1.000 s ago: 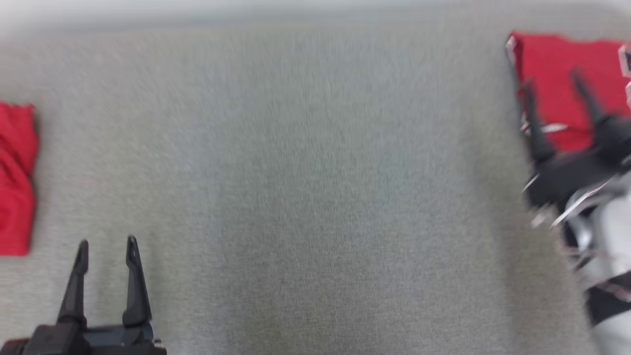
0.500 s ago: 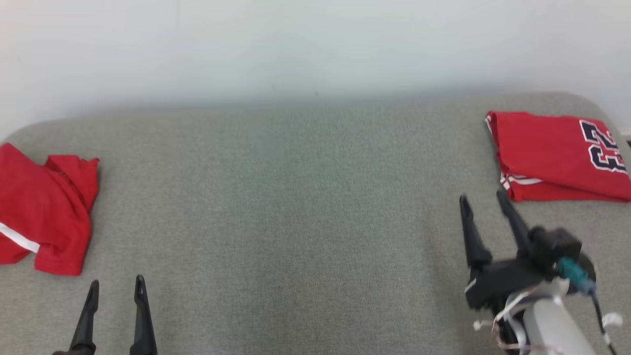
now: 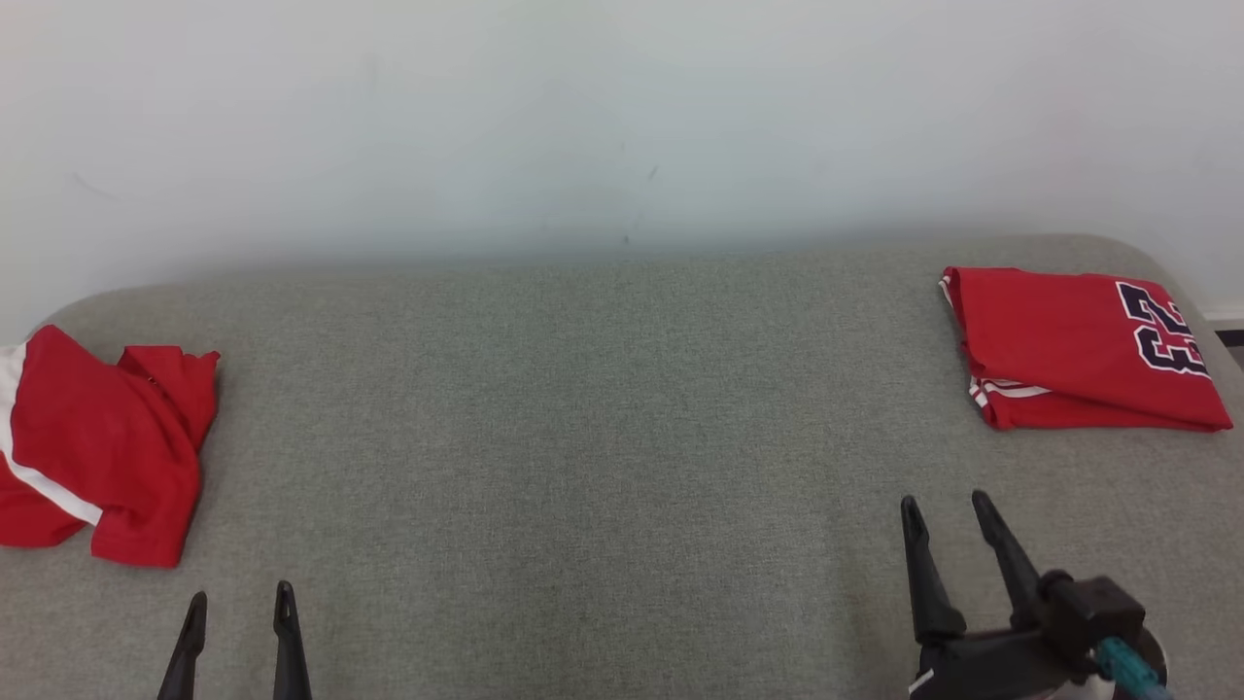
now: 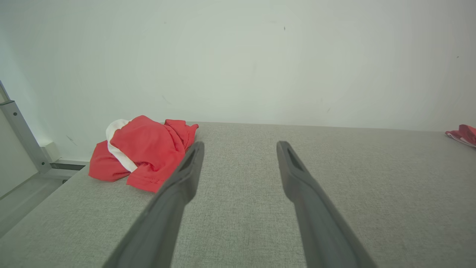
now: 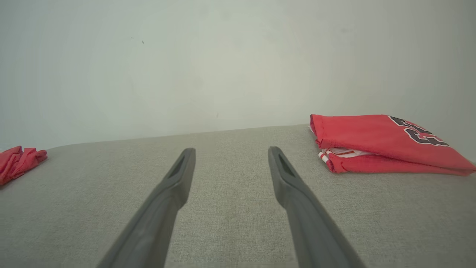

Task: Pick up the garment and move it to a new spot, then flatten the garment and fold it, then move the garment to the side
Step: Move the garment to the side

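Note:
A folded red jersey (image 3: 1079,348) with dark numbers lies at the far right of the grey cloth table (image 3: 603,437); the right wrist view has the same folded jersey (image 5: 375,143) ahead and to the right. A crumpled red garment (image 3: 102,457) with white trim sits at the table's left edge, and that crumpled garment (image 4: 143,152) lies just left of the fingers in the left wrist view. My left gripper (image 3: 239,603) is open at the lower left, holding nothing. My right gripper (image 3: 943,506) is open at the lower right, below the folded jersey and apart from it.
A pale wall (image 3: 622,117) rises behind the table. The table's corners are rounded. A metal frame piece (image 4: 18,130) and a drop to the floor show past the table's left edge in the left wrist view.
The head camera has tilted up, so the wall comes into view. My right gripper has drawn back from the folded jersey toward me; the left gripper sits lower in the picture.

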Tool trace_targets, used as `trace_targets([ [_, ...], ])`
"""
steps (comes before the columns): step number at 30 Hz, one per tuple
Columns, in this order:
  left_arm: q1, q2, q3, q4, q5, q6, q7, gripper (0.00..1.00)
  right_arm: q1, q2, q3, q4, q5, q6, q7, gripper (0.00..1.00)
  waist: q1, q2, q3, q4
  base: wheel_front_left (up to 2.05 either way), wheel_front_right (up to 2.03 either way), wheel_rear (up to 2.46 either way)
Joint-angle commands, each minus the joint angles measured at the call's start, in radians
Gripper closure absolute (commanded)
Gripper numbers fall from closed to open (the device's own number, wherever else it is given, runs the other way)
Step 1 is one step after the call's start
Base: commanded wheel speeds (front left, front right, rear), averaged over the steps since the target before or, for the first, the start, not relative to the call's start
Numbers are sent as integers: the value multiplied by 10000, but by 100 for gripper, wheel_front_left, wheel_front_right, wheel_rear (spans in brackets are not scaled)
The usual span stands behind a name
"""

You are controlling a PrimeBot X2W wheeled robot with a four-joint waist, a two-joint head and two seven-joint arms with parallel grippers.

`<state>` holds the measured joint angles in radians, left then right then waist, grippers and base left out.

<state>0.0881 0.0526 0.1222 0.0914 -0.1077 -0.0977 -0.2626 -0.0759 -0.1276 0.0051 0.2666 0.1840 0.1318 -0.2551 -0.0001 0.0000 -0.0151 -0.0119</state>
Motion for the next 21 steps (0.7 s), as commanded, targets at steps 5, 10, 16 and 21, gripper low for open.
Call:
trace_targets([
  [5,155,-2,76,180,75,-24,-30,0,648,396,6,-374,109,-26,-68,0,1,0,-78,-39,0,0,0],
  [10,218,86,19,307,294,32,-30,0,895,556,51,-427,-23,-26,-93,0,1,0,-143,-73,0,0,0],
  [16,193,305,-57,502,291,-59,-30,0,1023,639,-63,-351,-153,-28,-100,0,1,0,-248,-53,0,0,0],
  [21,143,466,-36,490,151,-144,-30,0,1100,689,-128,-424,-189,-26,-105,0,1,0,-340,-5,0,0,0],
])
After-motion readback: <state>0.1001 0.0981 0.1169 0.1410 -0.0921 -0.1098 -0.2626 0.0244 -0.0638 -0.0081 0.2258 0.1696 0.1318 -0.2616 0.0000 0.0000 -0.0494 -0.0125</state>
